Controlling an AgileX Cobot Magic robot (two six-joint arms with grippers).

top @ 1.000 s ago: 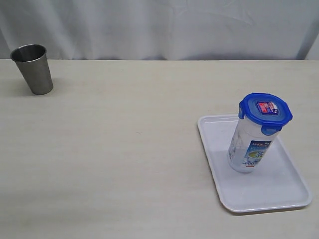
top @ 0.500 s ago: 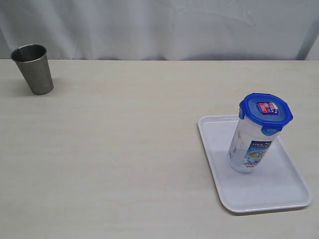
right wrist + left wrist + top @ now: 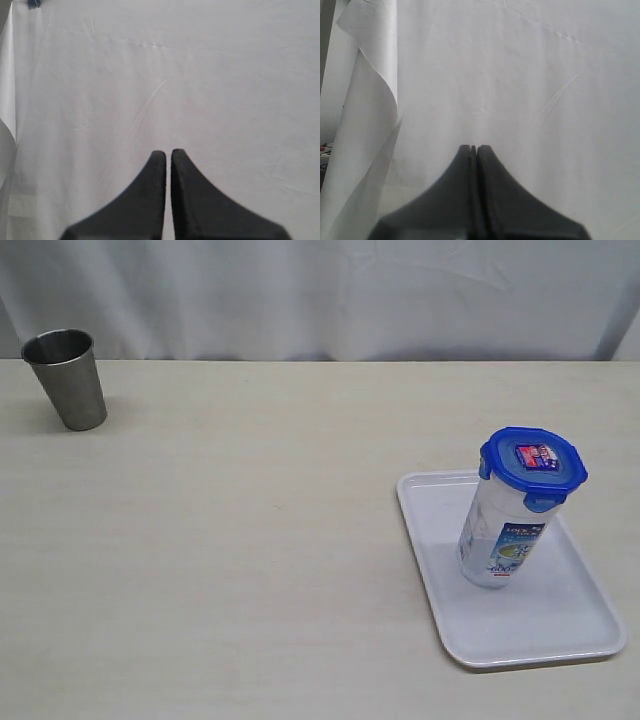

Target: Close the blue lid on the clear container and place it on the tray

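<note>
The clear container (image 3: 498, 540) stands upright on the white tray (image 3: 560, 630) at the right of the table. The blue lid (image 3: 532, 465) sits on top of it, its side flaps hanging down. Neither arm shows in the exterior view. In the left wrist view my left gripper (image 3: 474, 148) is shut and empty, facing a white curtain. In the right wrist view my right gripper (image 3: 168, 153) is shut too, with only a hairline gap between its black fingers (image 3: 150, 200) and nothing held.
A steel cup (image 3: 67, 378) stands upright at the far left back of the table. A white curtain (image 3: 320, 295) hangs behind the table's back edge. Pale wooden tabletop (image 3: 250, 540) lies between cup and tray.
</note>
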